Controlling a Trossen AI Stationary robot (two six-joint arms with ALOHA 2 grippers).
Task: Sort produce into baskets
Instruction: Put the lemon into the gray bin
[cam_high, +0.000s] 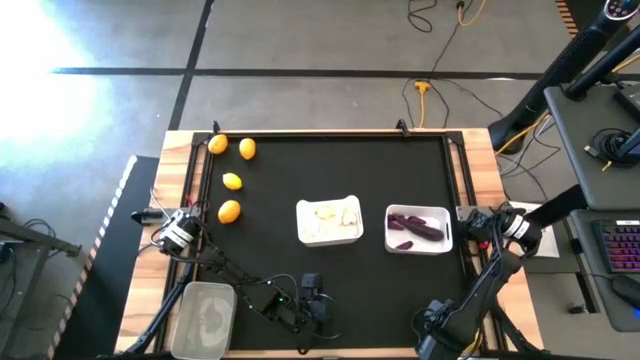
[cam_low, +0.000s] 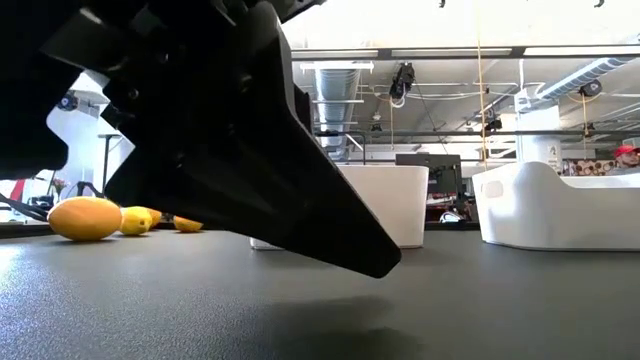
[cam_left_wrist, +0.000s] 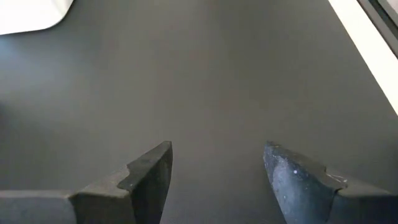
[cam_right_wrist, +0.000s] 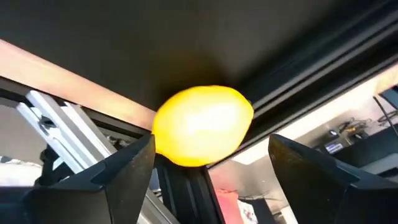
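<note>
On the bench (cam_high: 330, 275) we count two of three kinds sorted: purple vegetables (cam_high: 417, 227) lie in the right tray (cam_high: 419, 246), and what look like garlic bulbs (cam_high: 331, 215) in the middle tray (cam_high: 329, 239). The clear tub (cam_high: 203, 320) appears empty. Four lemons (cam_high: 229, 211) wait at the far left. The right end effector (cam_right_wrist: 211, 171) stands apart, a lemon (cam_right_wrist: 202, 126) just beyond its fingertips; the left end effector (cam_left_wrist: 217, 177) gapes, empty.

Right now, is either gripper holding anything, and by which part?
The left gripper is open and empty. A lemon sits just beyond the fingertips of the open right gripper, which holds nothing.
</note>
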